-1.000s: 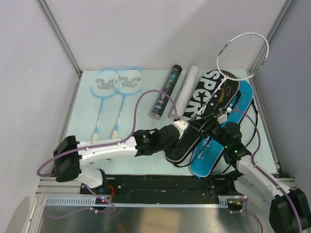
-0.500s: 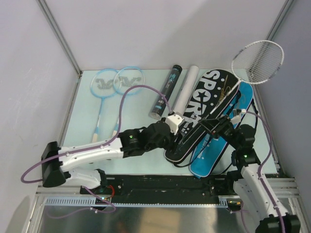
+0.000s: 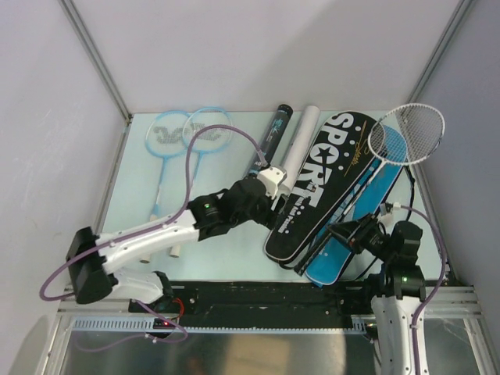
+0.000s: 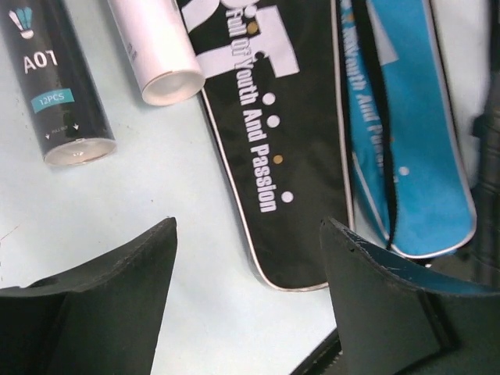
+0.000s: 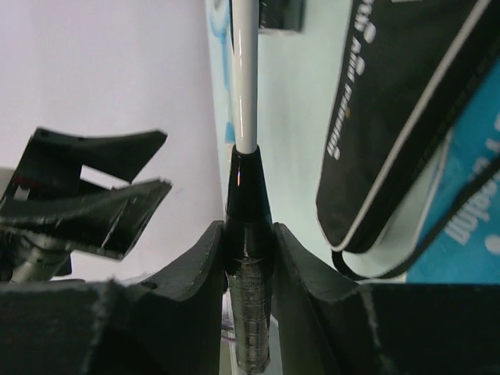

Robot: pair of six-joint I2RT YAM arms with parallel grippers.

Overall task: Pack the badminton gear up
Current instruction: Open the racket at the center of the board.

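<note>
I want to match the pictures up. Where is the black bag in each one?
Top external: black bag lies right of centre, slanting from the far right down toward the arms.
Left wrist: black bag fills the upper middle, narrow end pointing down.
Right wrist: black bag is at the upper right.
Shared landmark: blue bag, on its right in all three.

Rackets (image 3: 167, 134) far L; tubes (image 3: 266, 152) mid; bags (image 3: 328, 183) R, overlapping.

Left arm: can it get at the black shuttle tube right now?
Probably yes. The left gripper hangs open and empty just short of the black tube; only bare table lies between.
</note>
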